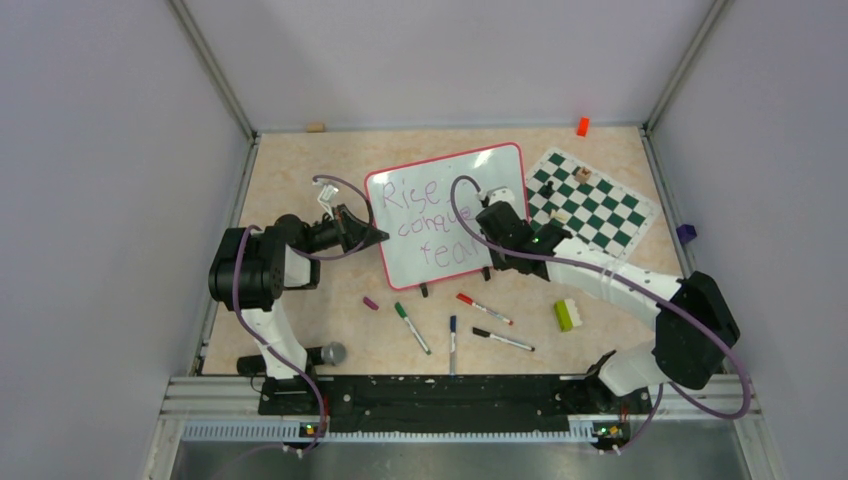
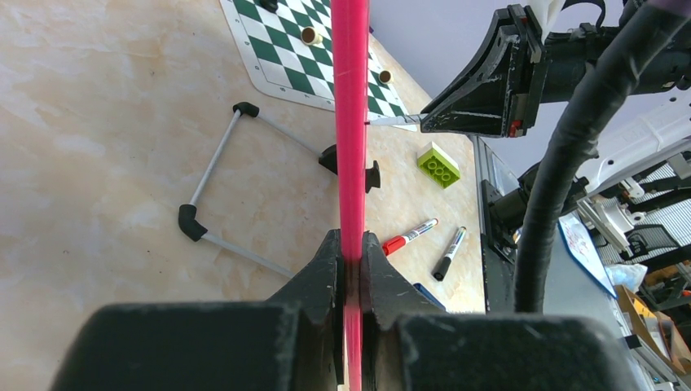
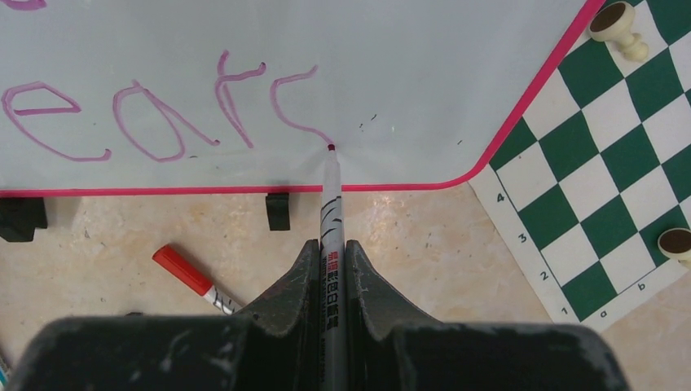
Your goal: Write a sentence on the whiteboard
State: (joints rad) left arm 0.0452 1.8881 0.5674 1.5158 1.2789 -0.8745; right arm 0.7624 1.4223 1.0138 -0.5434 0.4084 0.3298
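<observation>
The whiteboard [image 1: 440,175] stands tilted on black feet mid-table, its red-pink rim seen edge-on in the left wrist view [image 2: 350,122]. Purple words in three lines [image 1: 428,215] cover it; the right wrist view shows the last line, "fear" plus a part-drawn letter [image 3: 163,122]. My left gripper [image 1: 378,236] is shut on the board's left rim [image 2: 351,259]. My right gripper [image 1: 497,222] is shut on a purple marker [image 3: 332,212]. The marker's tip [image 3: 331,147] touches the board at the end of the last stroke.
A green-and-white chess mat [image 1: 600,205] with pieces lies right of the board. Red [image 1: 484,308], green [image 1: 411,327], blue [image 1: 452,343] and black [image 1: 503,340] markers lie in front. A green brick [image 1: 567,314], purple cap [image 1: 370,302] and orange block [image 1: 582,126] lie around.
</observation>
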